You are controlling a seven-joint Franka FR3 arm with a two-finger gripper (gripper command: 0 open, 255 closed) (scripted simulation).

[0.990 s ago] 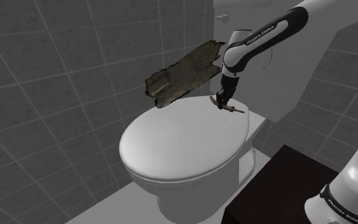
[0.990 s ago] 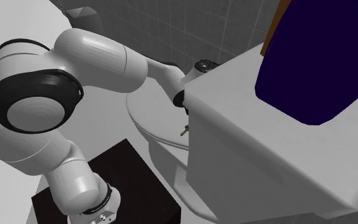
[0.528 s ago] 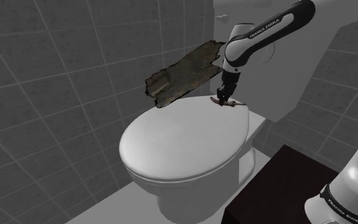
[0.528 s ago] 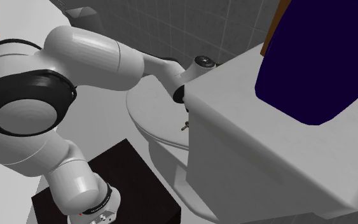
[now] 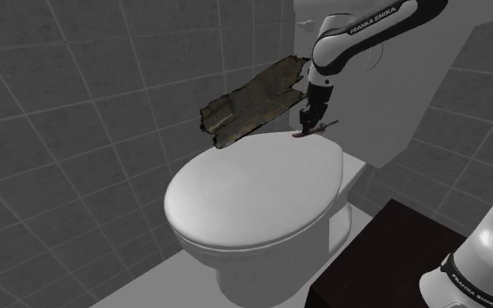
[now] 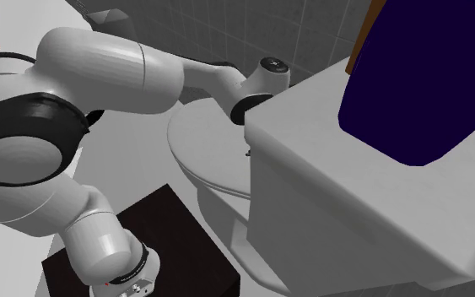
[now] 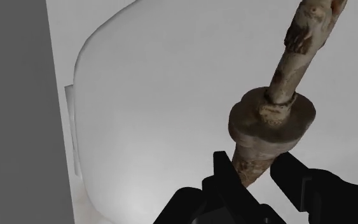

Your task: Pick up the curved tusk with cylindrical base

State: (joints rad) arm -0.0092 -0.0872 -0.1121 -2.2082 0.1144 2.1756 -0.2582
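Between the two black fingers (image 7: 224,168) of the gripper (image 7: 258,167) sits the tapered brown end of the curved tusk (image 7: 274,114). The fingers are drawn in partway and press on it from both sides, so the piece is clasped. Just past the fingertips the tusk widens into a round, disc-like collar, and beyond that a paler, mottled shaft runs on away from the gripper. Below the gripper lies the closed white toilet lid (image 5: 244,188), and in the shoulder view the tusk juts sideways from the fingertips a little above the lid's rear edge, apparently clear of it. Beside the gripper, on the side away from the stand (image 5: 384,254), a rough brown slab like weathered bark (image 5: 253,103) slants above the lid. The white arm (image 6: 134,72) reaches across to the gripper, which hangs in front of the toilet's white tank. The second exterior view looks over the white tank (image 6: 353,186), which carries a dark blue shape (image 6: 421,76).
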